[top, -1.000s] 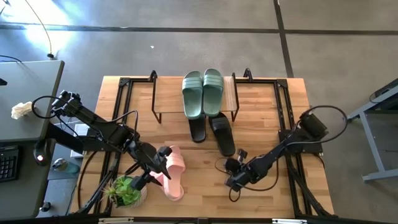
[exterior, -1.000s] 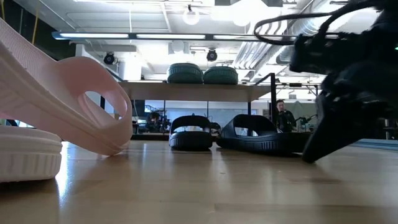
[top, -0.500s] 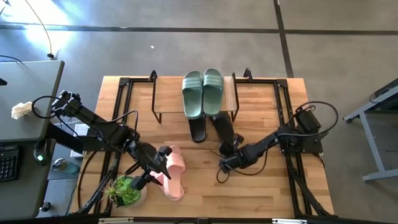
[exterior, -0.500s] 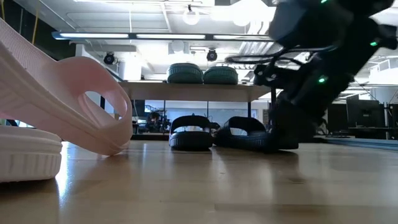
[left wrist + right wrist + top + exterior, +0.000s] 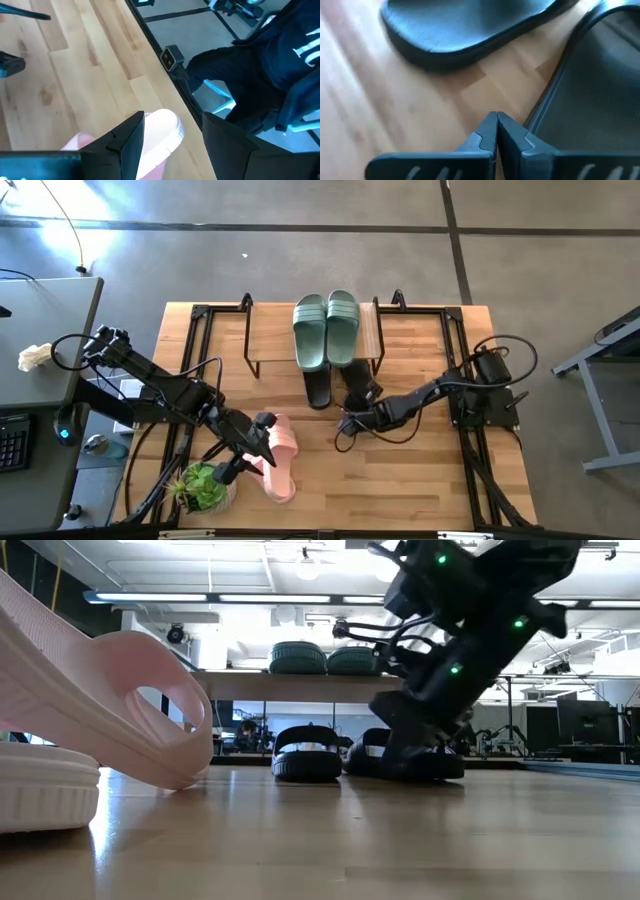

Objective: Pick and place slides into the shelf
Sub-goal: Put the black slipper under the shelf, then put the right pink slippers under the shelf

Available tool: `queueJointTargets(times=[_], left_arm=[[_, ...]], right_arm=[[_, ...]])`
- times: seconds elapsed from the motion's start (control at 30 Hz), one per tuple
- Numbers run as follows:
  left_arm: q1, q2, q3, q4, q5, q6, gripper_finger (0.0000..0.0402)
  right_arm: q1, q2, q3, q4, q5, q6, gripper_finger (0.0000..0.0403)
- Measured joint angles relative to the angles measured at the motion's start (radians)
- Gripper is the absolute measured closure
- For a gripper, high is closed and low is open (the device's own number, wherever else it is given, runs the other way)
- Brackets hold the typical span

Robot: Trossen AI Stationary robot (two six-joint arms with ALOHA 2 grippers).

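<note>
The green slides (image 5: pixel 325 330) lie side by side on the shelf's (image 5: pixel 268 330) plank top. The two black slides (image 5: pixel 318 388) (image 5: pixel 356 375) rest soles down on the table at the shelf's near side. My right gripper (image 5: pixel 343 423) is shut, low at the near end of the right-hand black slide (image 5: pixel 600 75). At the near left are the pink slides. One (image 5: pixel 110 710) is tilted and shows below my left gripper's (image 5: pixel 262 438) fingers. The other (image 5: pixel 40 790) lies flat beside it. My left gripper is empty, its two part-open fingers well above the tilted pink slide, slanting down at it from the table's left. The slide's strap end (image 5: pixel 185 775) is down at the table and its other end is raised. My right gripper's shut fingertips (image 5: pixel 492 125) stand at the black slide's rim (image 5: pixel 545 107); I cannot tell whether they touch it.
A potted plant (image 5: pixel 203 487) stands at the near left corner. Black metal frames (image 5: pixel 195 350) (image 5: pixel 465 360) run along both sides of the table. Beyond the near edge a person in dark clothing (image 5: pixel 280 65) shows. Bare wood lies at the near right.
My right gripper has swung from the near right farther off and slightly toward the table's left, up to the near end of the right-hand black slide. It has stayed shut. The pink slide has kept its tilt.
</note>
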Motion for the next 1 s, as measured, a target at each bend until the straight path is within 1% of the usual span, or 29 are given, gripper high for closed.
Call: queueJointTargets(times=[0.1,0.23,0.33,0.43,0.5,0.57,0.6,0.7,0.77,0.8,0.9,1.0], left_arm=[[-0.001,0.0,-0.007,0.007,-0.025,-0.003,0.0218],[-0.001,0.0,-0.044,0.011,-0.072,-0.03,0.0218],[-0.001,0.0,-0.097,0.034,-0.152,-0.076,0.0218],[0.0,0.001,-0.171,0.105,-0.241,-0.111,0.0218],[-0.001,0.001,-0.219,0.162,-0.287,-0.127,0.0218],[0.001,0.002,-0.263,0.223,-0.362,-0.133,0.0218],[0.001,0.002,-0.279,0.242,-0.413,-0.133,0.0218],[0.002,0.002,-0.303,0.247,-0.62,-0.133,0.0218],[0.011,0.015,-0.309,0.241,-0.708,-0.133,0.0218],[0.023,0.027,-0.309,0.239,-0.717,-0.137,0.0218],[0.063,0.082,-0.31,0.23,-0.703,-0.164,0.0218],[0.101,0.178,-0.312,0.219,-0.696,-0.17,0.0218]], right_arm=[[-0.026,0.0,0.0,0.001,0.001,-0.006,0.0403],[-0.053,0.0,0.0,0.039,-0.003,-0.056,0.0403],[-0.064,0.0,0.0,0.098,-0.029,-0.106,0.0403],[-0.061,0.0,0.002,0.162,-0.057,-0.16,0.0403],[-0.047,0.0,0.013,0.173,-0.07,-0.188,0.0403],[-0.026,-0.001,0.03,0.157,-0.069,-0.208,0.0403],[-0.015,-0.001,0.039,0.134,-0.064,-0.213,0.0403],[0.019,-0.001,0.082,0.01,-0.031,-0.204,0.0403],[0.043,-0.002,0.117,-0.112,-0.008,-0.153,0.0403],[0.055,-0.002,0.135,-0.186,0.001,-0.118,0.0403],[0.097,-0.002,0.172,-0.388,0.037,-0.001,0.0403],[0.146,-0.002,0.182,-0.52,0.038,0.107,0.0403]])
